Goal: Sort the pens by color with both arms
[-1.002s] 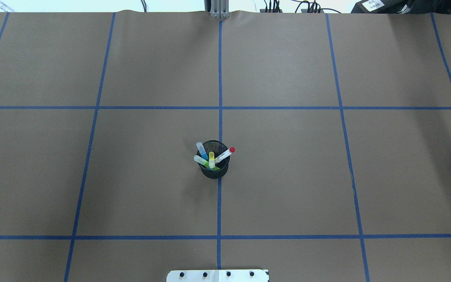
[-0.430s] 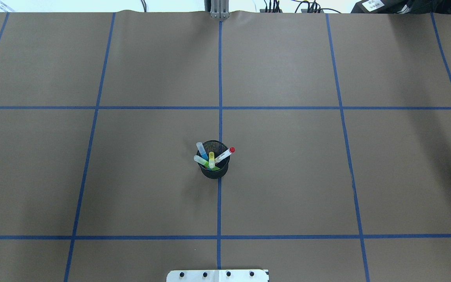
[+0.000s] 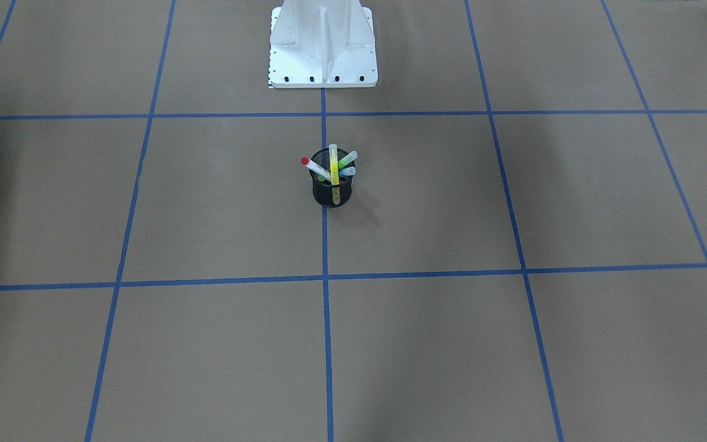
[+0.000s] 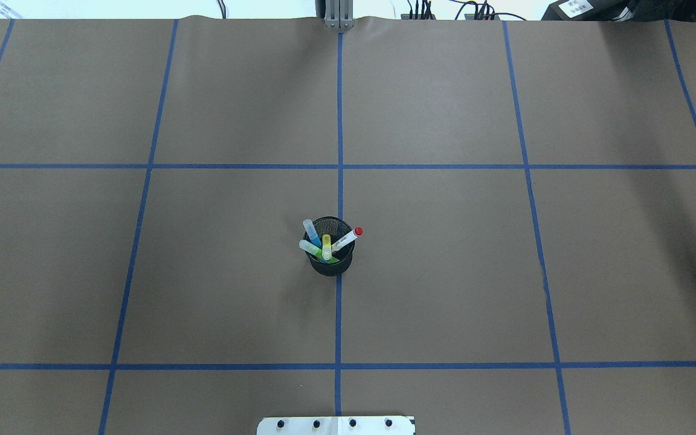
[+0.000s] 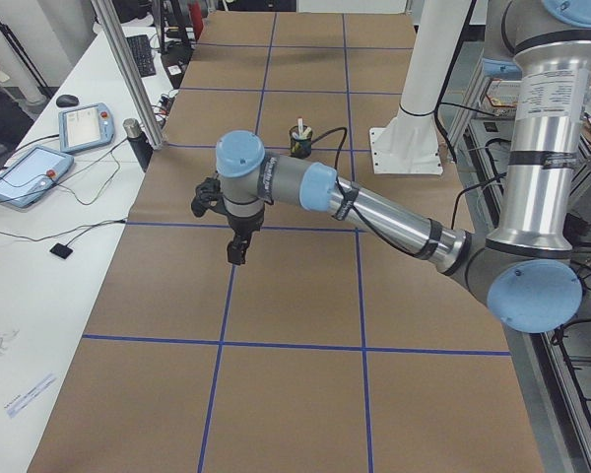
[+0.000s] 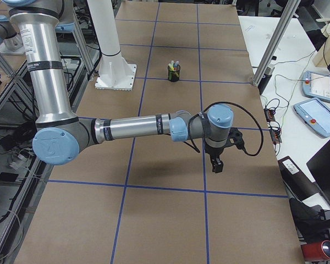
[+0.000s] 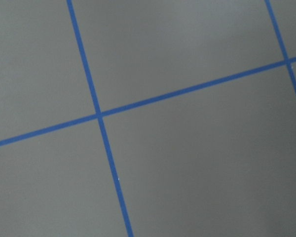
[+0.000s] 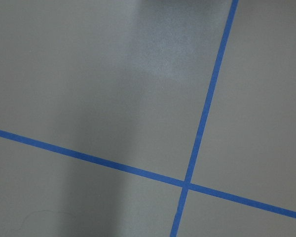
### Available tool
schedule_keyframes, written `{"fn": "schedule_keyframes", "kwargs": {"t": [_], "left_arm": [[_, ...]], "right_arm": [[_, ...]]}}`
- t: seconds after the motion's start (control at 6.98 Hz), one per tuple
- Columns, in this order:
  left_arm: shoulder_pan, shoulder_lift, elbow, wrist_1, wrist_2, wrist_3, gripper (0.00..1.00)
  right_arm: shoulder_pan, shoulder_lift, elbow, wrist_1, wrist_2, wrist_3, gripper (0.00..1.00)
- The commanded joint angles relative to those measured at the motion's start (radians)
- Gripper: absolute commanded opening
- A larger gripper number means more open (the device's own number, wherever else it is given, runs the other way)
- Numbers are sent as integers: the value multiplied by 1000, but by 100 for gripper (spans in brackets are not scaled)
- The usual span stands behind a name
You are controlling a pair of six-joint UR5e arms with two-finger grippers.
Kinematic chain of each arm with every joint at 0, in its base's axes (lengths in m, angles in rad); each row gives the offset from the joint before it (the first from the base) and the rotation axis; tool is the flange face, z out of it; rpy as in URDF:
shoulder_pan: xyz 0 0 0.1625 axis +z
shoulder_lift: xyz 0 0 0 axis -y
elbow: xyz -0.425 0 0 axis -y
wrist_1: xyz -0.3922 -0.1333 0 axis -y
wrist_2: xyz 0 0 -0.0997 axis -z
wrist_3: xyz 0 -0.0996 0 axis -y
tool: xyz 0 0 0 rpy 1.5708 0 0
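Note:
A black mesh cup (image 4: 330, 266) stands at the table's middle on the centre tape line. It holds a blue pen (image 4: 311, 232), a green pen (image 4: 310, 248), a yellow pen (image 4: 326, 246) and a white pen with a red cap (image 4: 348, 238). The cup also shows in the front-facing view (image 3: 332, 191). My left gripper (image 5: 235, 256) hangs pointing down over the table's left end, far from the cup. My right gripper (image 6: 215, 167) hangs pointing down over the right end. Neither holds anything that I can see, and both are open.
The white pedestal base (image 3: 323, 46) stands behind the cup on the robot's side. Blue tape lines (image 4: 339, 166) divide the brown table cover into squares. Teach pendants (image 5: 34, 168) and cables lie on the white bench beside the table.

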Motion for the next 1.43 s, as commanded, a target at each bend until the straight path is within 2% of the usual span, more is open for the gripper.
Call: {"fn": "schedule_keyframes", "kwargs": {"t": [0.0, 0.29, 0.43, 0.57, 0.72, 0.86, 1.0, 1.29], "left_arm": [[156, -241, 53, 212, -63, -41, 99], [301, -337, 58, 230, -66, -204, 99], [305, -311, 23, 227, -58, -204, 99], [301, -215, -27, 224, -52, -136, 99], [258, -199, -20, 227, -50, -50, 99], [253, -178, -25, 225, -49, -46, 99], [243, -162, -29, 224, -41, -41, 99], [223, -142, -32, 222, -36, -38, 99]], "right_arm": [[-13, -1, 0, 3, 9, -3, 99], [-42, 0, 6, 1, 13, 0, 99], [-80, 40, 29, -8, 45, 17, 98], [-161, 166, 35, -14, 59, 254, 98], [-267, 219, 94, -38, 68, 458, 98], [-359, 246, 160, -45, 68, 606, 98], [-439, 313, 174, -46, 58, 790, 98], [-498, 378, 190, -48, 35, 1004, 98]]}}
